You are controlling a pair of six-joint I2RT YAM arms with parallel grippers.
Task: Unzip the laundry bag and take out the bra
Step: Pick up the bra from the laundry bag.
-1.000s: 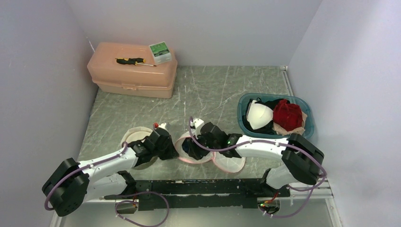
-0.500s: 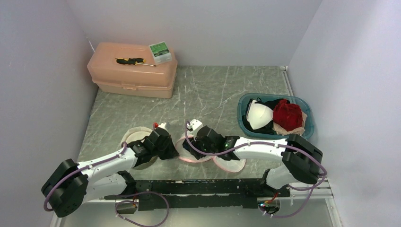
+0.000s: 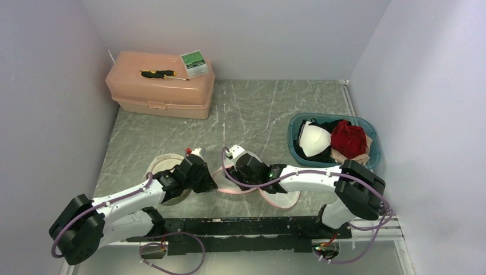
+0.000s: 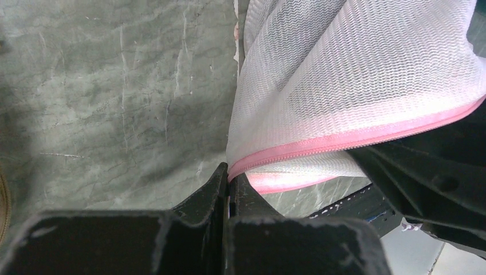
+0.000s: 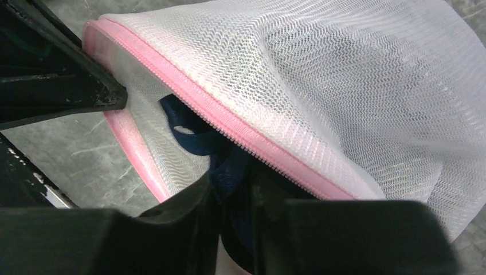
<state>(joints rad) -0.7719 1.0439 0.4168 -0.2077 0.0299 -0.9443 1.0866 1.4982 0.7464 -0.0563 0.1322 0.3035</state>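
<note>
The laundry bag [image 3: 227, 187] is white mesh with a pink zipper and lies at the table's near middle between my two grippers. My left gripper [image 3: 208, 183] is shut on the pink zipper edge at the bag's left end, seen close in the left wrist view [image 4: 229, 173]. The bag's mesh [image 4: 344, 74] bulges to the upper right. The zipper is parted in the right wrist view, and the navy bra [image 5: 192, 137] shows inside the bag [image 5: 355, 86]. My right gripper [image 5: 234, 184] is in the opening, shut on the bra's navy fabric; it also shows in the top view [image 3: 236, 173].
A round cream bag [image 3: 163, 165] lies under my left arm and a pink-rimmed one [image 3: 282, 198] under my right. A blue basket [image 3: 294, 129] of clothes stands at the right. A peach toolbox [image 3: 160, 91] with a screwdriver [image 3: 157, 73] and a green box [image 3: 193, 63] stands at the back left.
My right gripper has shifted a little to the left, closer to the left gripper, with the bag's mouth moving with it. The left arm has stayed still.
</note>
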